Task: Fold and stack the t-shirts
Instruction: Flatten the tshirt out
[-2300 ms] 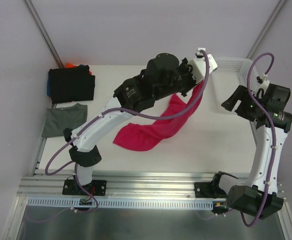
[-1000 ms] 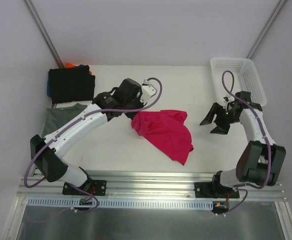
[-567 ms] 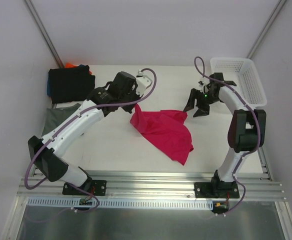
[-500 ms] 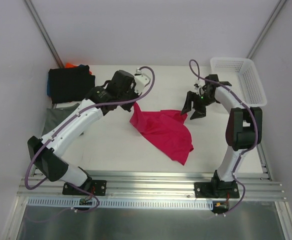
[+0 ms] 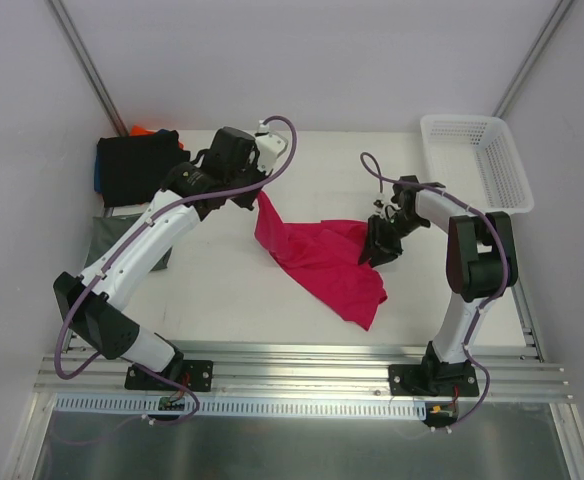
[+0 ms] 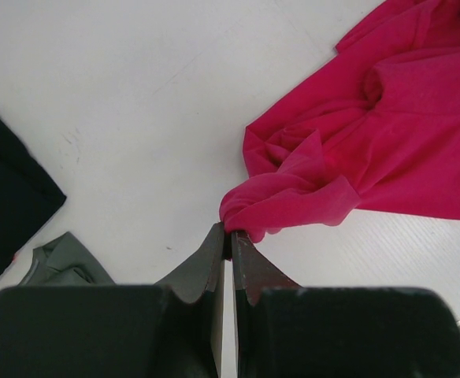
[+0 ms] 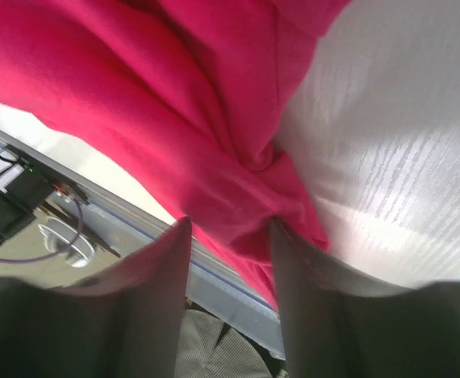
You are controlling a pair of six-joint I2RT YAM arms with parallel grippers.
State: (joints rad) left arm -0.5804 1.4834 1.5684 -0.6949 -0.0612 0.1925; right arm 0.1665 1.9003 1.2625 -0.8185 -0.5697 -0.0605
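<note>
The crimson-pink t-shirt lies crumpled at the middle of the table. Its 11 o'clock corner is raised off the surface in the left gripper, whose jaws are pinched tight on a small twist of cloth. The right gripper sits at the shirt's 3 o'clock edge. Its jaws stand apart astride a ridge of fabric, and I cannot tell whether they bite yet.

The likely trouble is the right jaws catching several layers, or only a thin fold. The shirt would then spread twisted, or the fold would slip free when the arms pull apart. The left pinch looks shallow, so a hard tug could strip that corner out.

Collar, sleeves and hem cannot be told apart in the bunched cloth. From above, the right fingertips are in view at the shirt's edge. At 10 o'clock the folded black t-shirt covers most of the stack, so only a sliver of the orange t-shirt shows. The left arm crosses the grey-green t-shirt. The white mesh basket stands at 2 o'clock.
</note>
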